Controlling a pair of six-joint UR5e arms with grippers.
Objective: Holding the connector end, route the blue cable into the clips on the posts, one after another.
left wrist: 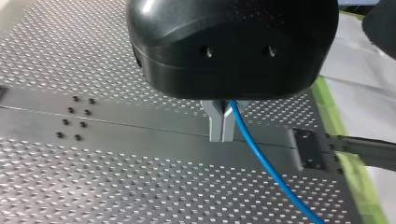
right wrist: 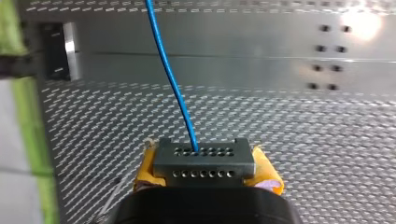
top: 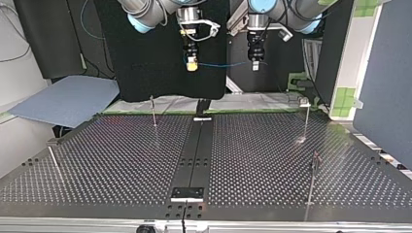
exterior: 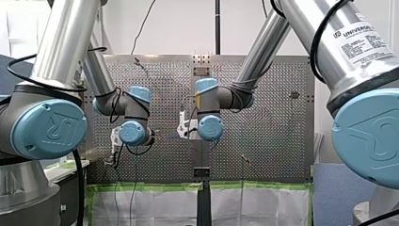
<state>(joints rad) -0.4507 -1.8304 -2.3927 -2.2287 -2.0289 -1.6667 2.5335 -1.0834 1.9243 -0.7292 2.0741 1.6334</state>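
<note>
Both arms hang high over the perforated table [top: 121,160]. A thin blue cable [top: 221,64] runs almost level between the two grippers. My right gripper [top: 192,62], at the top view's left, is shut on the grey connector [right wrist: 204,156], a block with two rows of holes clamped between yellow pads [right wrist: 268,175]. The cable [right wrist: 170,79] leaves the connector's middle and runs away over the table. My left gripper [left wrist: 222,137] has its metal fingers shut on the cable [left wrist: 266,163], which trails off to one side below them. Several thin posts stand below, such as one post [top: 153,111] and another [top: 307,119].
A dark centre rail [top: 197,145] crosses the table with a bracket [top: 187,193] at its near end. Two more posts [top: 313,179] [top: 54,162] stand near the top view's side edges. Green tape [left wrist: 348,168] lines the table's edge.
</note>
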